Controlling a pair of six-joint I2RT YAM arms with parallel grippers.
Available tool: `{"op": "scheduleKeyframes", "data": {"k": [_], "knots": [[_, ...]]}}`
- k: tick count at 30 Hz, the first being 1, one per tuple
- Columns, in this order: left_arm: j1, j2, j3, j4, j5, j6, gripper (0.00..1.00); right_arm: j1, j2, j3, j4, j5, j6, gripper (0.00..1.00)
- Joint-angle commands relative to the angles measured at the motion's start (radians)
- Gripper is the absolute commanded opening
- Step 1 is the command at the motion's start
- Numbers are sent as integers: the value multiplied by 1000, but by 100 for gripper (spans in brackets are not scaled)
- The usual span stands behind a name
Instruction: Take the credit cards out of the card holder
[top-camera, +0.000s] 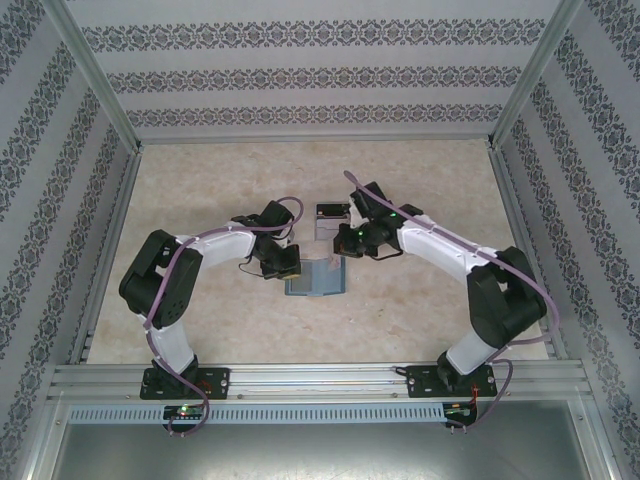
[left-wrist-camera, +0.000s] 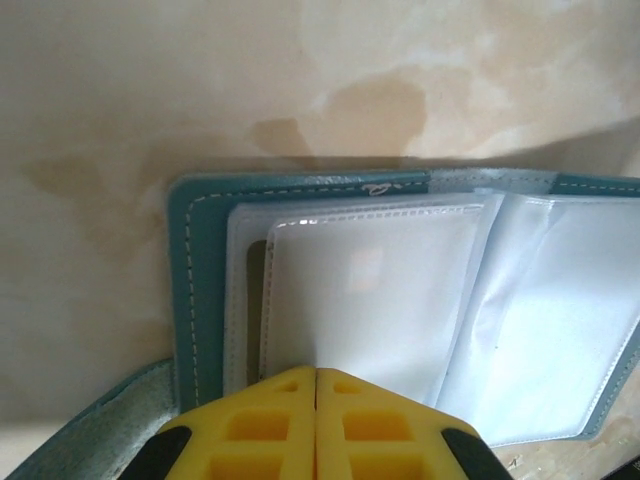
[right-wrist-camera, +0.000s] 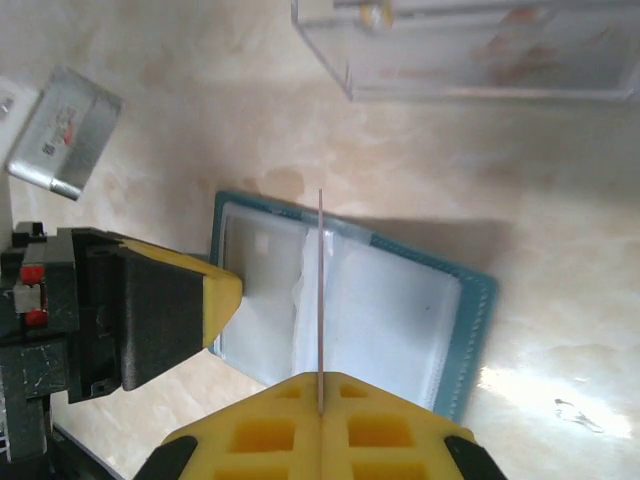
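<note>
1. The card holder (top-camera: 315, 280) lies open on the tabletop (top-camera: 430, 190) between the two arms, with its clear sleeves facing up
2. The left claw (left-wrist-camera: 316, 378) is together, its tips at one edge of the holder, apparently pinning it down
3. The right claw (right-wrist-camera: 320, 385) is clamped on a thin card (right-wrist-camera: 320, 260), seen edge-on over the open holder
4. The card looks light, stiff and slick, so take it squarely by a short edge; the soft, light holder will likely lift with it unless pressed

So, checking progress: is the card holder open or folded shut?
Open: the card holder lies spread flat, its clear inner pockets facing up.
</note>
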Motion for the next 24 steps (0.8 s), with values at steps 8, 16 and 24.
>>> {"op": "scheduleKeyframes", "data": {"k": [8,16,24], "knots": [[70,-66,-8,-45,-47,34,10,-143,-45,94,-102,27,-495,3],[96,-49,-39,-53,-14,60,11,-146,68,316,-252,111,-964,1],[95,-29,-89,5,62,37,11,-114,195,507,-407,119,-1354,0]]}}
